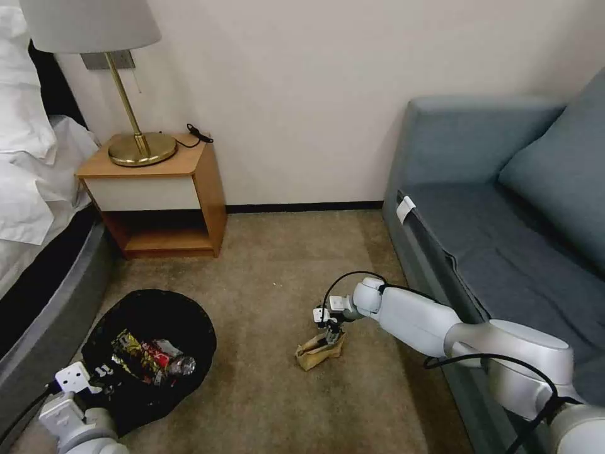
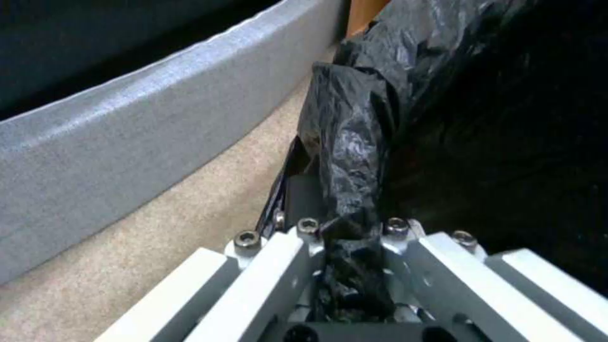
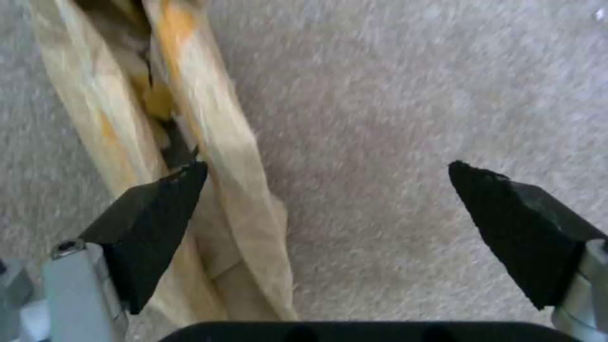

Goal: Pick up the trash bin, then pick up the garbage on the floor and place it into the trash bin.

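Right hand (image 3: pixel 323 166) spread wide, low over the carpet, one pad at the crumpled paper bag (image 1: pixel 319 352) — light, soft, will crush; pinch a fold. Left hand (image 2: pixel 351 237) clamped on the trash bin (image 1: pixel 151 353) rim beside the bed, wrappers inside.

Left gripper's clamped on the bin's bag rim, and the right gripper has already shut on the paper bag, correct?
Not quite. The right gripper is open: the right wrist view shows its fingers spread wide, one beside the paper bag. The left gripper does clamp the trash bin liner.
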`<state>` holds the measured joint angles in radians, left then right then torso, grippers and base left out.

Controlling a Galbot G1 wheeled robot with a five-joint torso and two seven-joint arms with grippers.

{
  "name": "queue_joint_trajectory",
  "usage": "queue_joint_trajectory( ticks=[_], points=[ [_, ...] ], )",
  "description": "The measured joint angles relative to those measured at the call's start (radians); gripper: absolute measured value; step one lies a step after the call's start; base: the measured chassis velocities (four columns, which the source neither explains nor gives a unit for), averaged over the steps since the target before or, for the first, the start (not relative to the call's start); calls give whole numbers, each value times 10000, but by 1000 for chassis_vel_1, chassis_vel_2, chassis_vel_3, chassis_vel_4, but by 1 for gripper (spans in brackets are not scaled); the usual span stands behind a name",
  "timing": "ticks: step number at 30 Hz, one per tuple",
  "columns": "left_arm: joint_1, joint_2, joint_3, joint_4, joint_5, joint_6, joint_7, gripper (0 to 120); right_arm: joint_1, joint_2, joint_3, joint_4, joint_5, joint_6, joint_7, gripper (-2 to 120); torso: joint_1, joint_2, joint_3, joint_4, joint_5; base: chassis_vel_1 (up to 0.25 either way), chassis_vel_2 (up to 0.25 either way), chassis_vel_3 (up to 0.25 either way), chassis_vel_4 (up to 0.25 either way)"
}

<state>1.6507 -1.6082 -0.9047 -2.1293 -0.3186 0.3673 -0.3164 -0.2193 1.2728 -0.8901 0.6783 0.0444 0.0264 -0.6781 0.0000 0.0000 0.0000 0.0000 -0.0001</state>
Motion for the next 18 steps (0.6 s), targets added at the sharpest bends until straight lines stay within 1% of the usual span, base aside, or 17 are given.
queue_joint_trajectory(
  ticks=[4,6,8,12,16,17,18],
  points=[
    [2,0,0,4,0,-2,-2,2,-125,-43,57,-76,-140,63,-50,97,0,1,0,0,1,0,0,0,0],
    [-1,0,0,33,2,-13,-7,2,-231,-62,126,-179,-245,127,-51,93,0,1,0,0,0,0,0,0,0],
    [-4,0,4,48,3,-17,-6,2,-292,-61,181,-246,-306,164,-46,93,0,1,0,0,1,0,0,0,0],
    [-15,0,23,90,18,-24,-6,2,-441,-17,357,-396,-493,240,45,82,0,1,0,0,1,0,0,0,0],
    [-29,1,38,108,39,-34,-6,2,-559,-24,405,-402,-529,345,63,80,0,1,0,0,1,0,0,0,0],
    [-33,1,38,114,41,-42,-6,2,-589,-34,422,-391,-529,376,65,77,0,1,0,-1,1,0,0,0,0],
    [-37,1,39,123,42,-52,-6,2,-609,-44,427,-380,-527,403,67,73,0,1,0,0,1,0,0,0,0]
  ],
)
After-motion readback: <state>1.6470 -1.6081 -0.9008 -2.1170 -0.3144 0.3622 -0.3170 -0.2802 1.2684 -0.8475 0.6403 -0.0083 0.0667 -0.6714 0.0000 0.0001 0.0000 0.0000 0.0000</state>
